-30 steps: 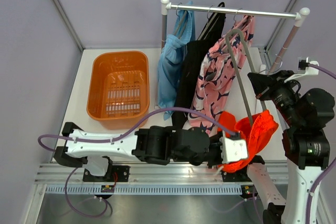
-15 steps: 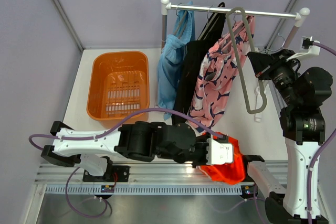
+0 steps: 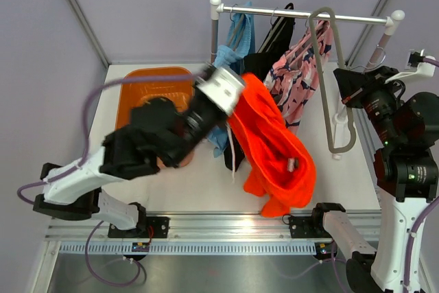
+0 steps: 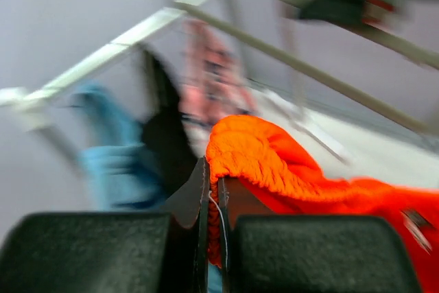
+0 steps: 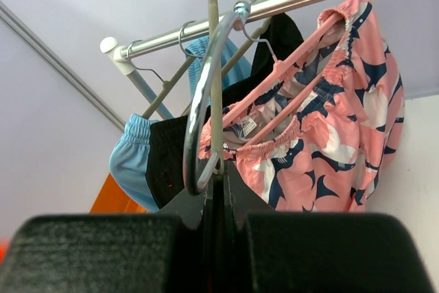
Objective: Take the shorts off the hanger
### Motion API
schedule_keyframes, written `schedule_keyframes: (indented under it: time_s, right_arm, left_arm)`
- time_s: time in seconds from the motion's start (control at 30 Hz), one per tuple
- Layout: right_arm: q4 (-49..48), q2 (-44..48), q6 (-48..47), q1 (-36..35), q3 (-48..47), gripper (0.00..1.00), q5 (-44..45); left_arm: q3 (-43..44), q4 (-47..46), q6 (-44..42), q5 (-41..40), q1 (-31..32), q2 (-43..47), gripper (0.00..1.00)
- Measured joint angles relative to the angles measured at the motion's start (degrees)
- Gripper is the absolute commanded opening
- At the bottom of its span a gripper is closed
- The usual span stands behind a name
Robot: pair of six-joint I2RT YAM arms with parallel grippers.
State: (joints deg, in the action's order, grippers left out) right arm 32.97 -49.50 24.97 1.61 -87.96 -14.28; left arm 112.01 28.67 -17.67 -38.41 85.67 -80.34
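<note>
The orange basket (image 3: 146,73) sits at the left of the table (image 3: 199,193), but the left arm crosses over most of it, so what lies inside cannot be told. The left gripper (image 4: 214,200) is clenched on the waistband of the orange shorts (image 3: 274,149), held high just right of the basket – the garment hangs off the jaws in a long drape above the table, in front of the clothes on the rail (image 3: 288,12). The right gripper (image 5: 216,193) is clamped on the frame of the bare grey hanger (image 3: 330,87) near its metal hook, whose top loop reaches up to the rail. The light blue shorts (image 3: 233,42), black shorts (image 3: 264,56) and pink patterned shorts (image 3: 298,77) hang there on their own hangers.

A second ago the orange shorts sat bunched on that hanger's low end, with the left gripper at them. Half a second ago they were off it, low at the near table edge; since then the left arm has swung up and left toward the basket, and the hanger has risen a little.
</note>
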Motion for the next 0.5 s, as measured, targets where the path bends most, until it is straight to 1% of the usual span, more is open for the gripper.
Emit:
schedule_keyframes:
  time_s: [0.1, 0.17, 0.23, 0.27, 0.37, 0.43, 0.5]
  right_arm:
    - [1.16, 0.09, -1.01, 0.00, -0.92, 0.00, 0.57]
    - [2.08, 0.09, -1.66, 0.00, -0.96, 0.00, 1.25]
    - [3.21, -0.04, -2.12, 0.00, -0.96, 0.00, 1.55]
    - [3.58, -0.15, -2.29, 0.00, -0.96, 0.00, 1.75]
    - [4.09, -0.46, -2.60, 0.00, -0.96, 0.00, 1.79]
    - [4.44, -0.70, -2.71, 0.00, -0.96, 0.00, 1.79]
    - [4.61, -0.96, -2.75, 0.00, -0.94, 0.00, 1.81]
  left_arm:
    - [1.51, -7.69, -5.68, -6.97, -6.29, 4.28, 0.00]
    - [1.64, -15.72, -10.58, -10.80, -9.99, 7.39, 0.00]
    - [1.03, -26.45, -17.31, -13.33, -12.09, 10.29, 0.00]
    - [0.85, -31.43, -20.31, -13.92, -12.87, 11.34, 0.00]
    - [2.49, -42.27, -26.75, -14.67, -15.61, 12.48, 0.00]
    - [5.25, -46.80, -29.79, -14.67, -19.37, 11.69, 0.00]
    - [6.25, -49.20, -30.84, -14.56, -23.08, 11.10, 0.00]
